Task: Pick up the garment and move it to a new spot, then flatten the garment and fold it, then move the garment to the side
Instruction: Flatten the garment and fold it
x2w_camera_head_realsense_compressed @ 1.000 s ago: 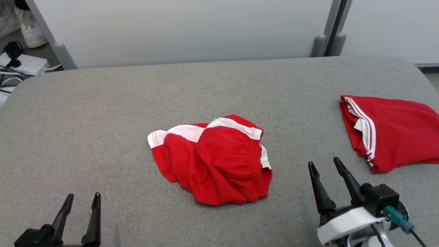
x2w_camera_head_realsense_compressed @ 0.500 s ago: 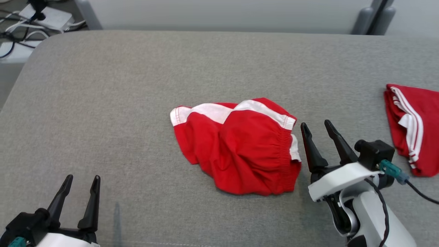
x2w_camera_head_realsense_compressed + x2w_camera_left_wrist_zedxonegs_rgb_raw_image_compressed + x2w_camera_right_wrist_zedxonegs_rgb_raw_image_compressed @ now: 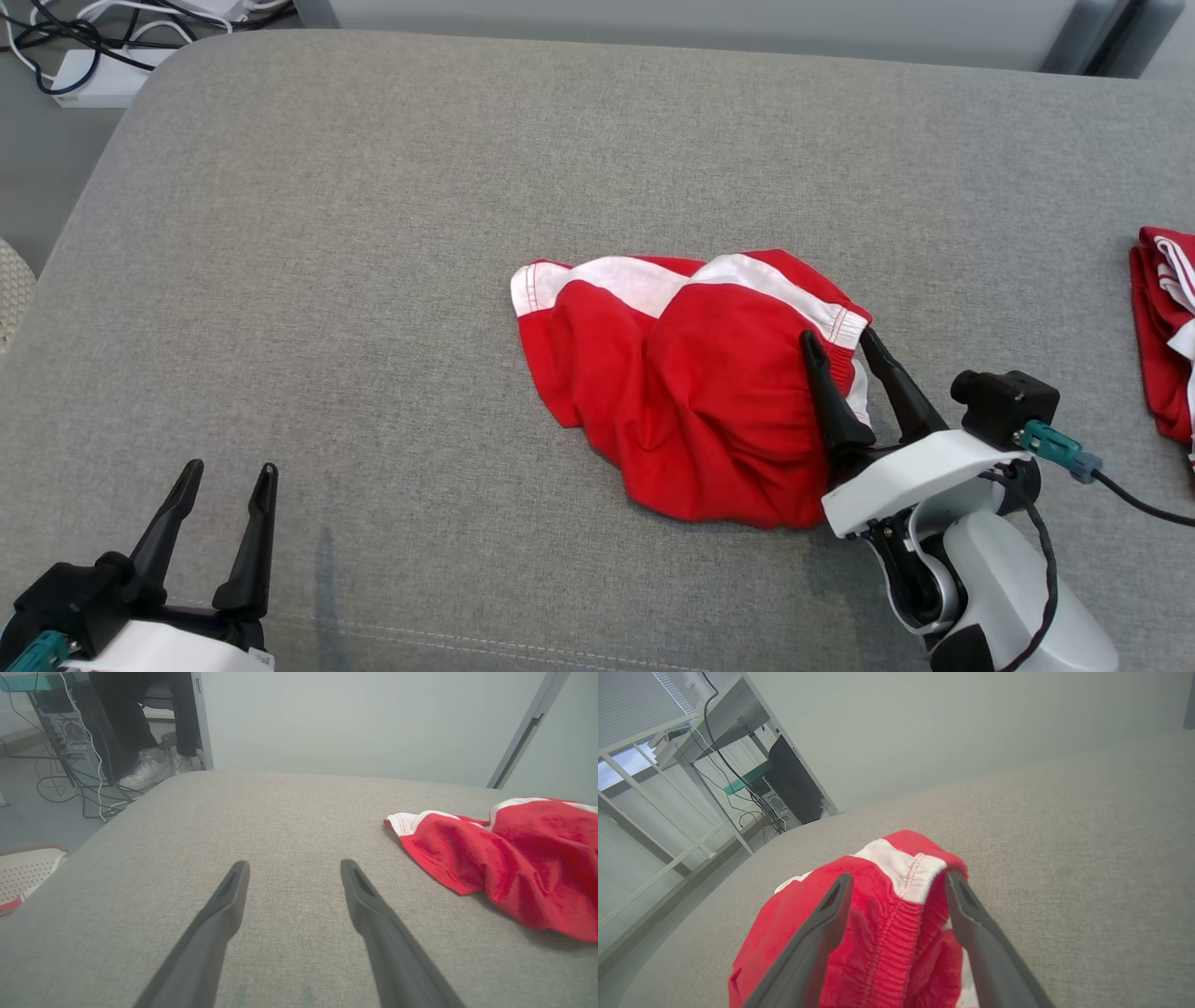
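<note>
- Head view: the crumpled red garment lies mid-desk.
- The right end effector has its fingers spread either side of the garment's waistband, not clamped on it.
- The left end effector is open, well apart, over bare desk.
- A folded red cloth lies at the right edge.

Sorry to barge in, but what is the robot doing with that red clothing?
The robot's right pincer, jaws open, straddles the elastic waistband of the crumpled red garment lying on the grey padded surface; it has not yet closed on it. The left pincer, also open, is at the front left, apart from the garment. A second red garment lies at the far right edge.
</note>
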Robot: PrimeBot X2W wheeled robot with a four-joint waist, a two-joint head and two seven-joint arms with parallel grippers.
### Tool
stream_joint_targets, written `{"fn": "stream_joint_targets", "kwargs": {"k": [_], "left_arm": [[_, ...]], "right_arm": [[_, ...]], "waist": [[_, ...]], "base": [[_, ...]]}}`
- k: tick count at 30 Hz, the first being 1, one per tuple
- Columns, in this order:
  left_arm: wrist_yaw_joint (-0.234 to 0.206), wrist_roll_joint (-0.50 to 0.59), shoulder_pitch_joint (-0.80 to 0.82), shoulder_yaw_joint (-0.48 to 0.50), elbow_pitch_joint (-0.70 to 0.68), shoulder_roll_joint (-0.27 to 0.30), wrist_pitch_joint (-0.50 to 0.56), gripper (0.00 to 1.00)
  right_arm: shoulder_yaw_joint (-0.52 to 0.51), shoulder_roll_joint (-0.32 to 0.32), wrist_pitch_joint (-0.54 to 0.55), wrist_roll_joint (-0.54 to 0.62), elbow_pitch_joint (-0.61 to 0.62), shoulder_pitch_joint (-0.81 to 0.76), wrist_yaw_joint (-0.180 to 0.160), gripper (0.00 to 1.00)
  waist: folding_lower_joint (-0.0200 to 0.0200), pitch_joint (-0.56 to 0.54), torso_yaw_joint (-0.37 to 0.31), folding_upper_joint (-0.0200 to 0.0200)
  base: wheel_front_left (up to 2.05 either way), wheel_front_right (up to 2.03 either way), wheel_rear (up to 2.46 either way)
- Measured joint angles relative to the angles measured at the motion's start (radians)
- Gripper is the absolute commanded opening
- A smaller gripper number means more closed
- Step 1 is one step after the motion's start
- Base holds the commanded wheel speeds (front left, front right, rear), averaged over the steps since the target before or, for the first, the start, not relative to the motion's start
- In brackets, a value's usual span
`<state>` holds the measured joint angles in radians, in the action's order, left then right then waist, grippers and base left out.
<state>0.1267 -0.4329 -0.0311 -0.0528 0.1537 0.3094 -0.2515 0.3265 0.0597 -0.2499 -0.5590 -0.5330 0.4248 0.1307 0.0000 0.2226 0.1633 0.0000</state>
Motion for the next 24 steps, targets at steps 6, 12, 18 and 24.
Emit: {"fn": "stream_joint_targets", "kwargs": {"k": [6,12,18,24], "left_arm": [[0.000,0.000,0.000,-0.009,-0.010,0.001,0.000,1.00],[0.000,0.000,0.002,-0.016,-0.013,0.010,0.000,1.00],[0.000,-0.008,0.021,-0.021,-0.015,0.019,0.000,1.00],[0.000,-0.008,0.021,-0.018,-0.017,0.019,0.000,1.00]], "right_arm": [[0.034,0.002,0.000,-0.144,-0.007,0.000,0.000,1.00],[0.046,0.002,0.000,-0.246,-0.035,0.037,0.000,0.86],[0.067,0.002,0.000,-0.295,-0.037,0.085,0.000,0.47],[0.055,0.002,0.000,-0.304,-0.021,0.084,0.000,0.00]], "waist": [[0.0000,0.005,-0.006,0.0000],[0.0000,0.018,-0.003,0.0000],[0.0000,0.025,0.009,0.0000],[0.0000,0.022,-0.001,0.0000]], "base": [[0.00,0.00,0.00],[0.00,0.00,0.00],[0.00,0.00,0.00],[0.00,0.00,0.00]]}}
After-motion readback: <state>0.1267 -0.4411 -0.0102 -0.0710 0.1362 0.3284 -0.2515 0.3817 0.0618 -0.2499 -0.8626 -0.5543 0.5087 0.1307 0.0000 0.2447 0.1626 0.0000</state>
